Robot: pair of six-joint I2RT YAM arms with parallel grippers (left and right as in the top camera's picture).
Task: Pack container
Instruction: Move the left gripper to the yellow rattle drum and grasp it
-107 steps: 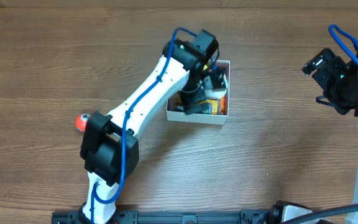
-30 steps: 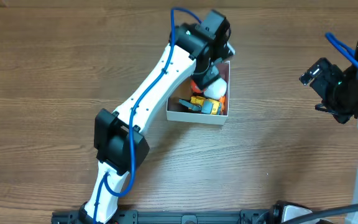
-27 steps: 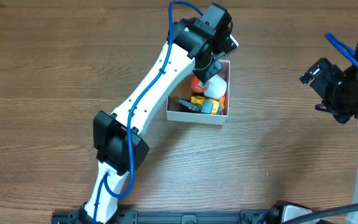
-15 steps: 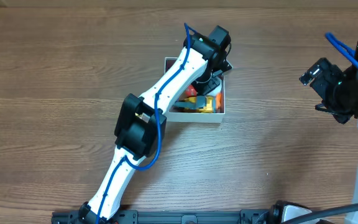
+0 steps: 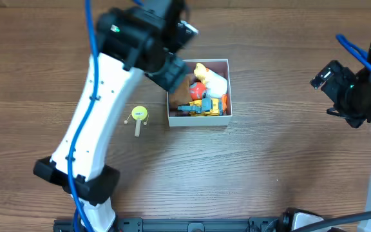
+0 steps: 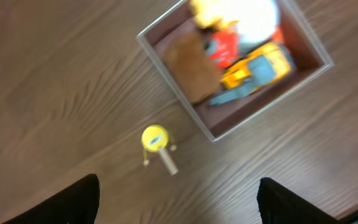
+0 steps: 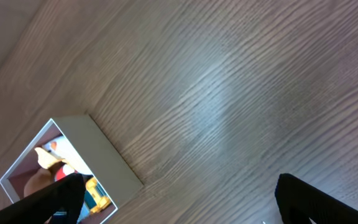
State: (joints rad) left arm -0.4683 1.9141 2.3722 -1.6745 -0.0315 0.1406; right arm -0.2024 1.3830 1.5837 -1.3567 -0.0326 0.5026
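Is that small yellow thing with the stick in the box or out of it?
Out. The yellow toy lies on the wooden table, beside the container and apart from its wall.

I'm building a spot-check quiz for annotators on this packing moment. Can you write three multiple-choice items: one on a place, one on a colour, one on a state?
1. Where is the small yellow toy relative to the container?
A) inside it
B) on the table, to its left and apart from it
C) leaning against its wall

2. What colour is the toy truck in the container?
A) green
B) purple
C) yellow with blue

3. What state is the left claw in?
A) open, holding nothing
B) shut on the yellow toy
C) shut on the container's wall

Answers: 1 B, since bare wood shows between the toy and the container in the overhead view. 2 C, as the left wrist view shows. 3 A, since its fingers stand wide apart with only the table between them.
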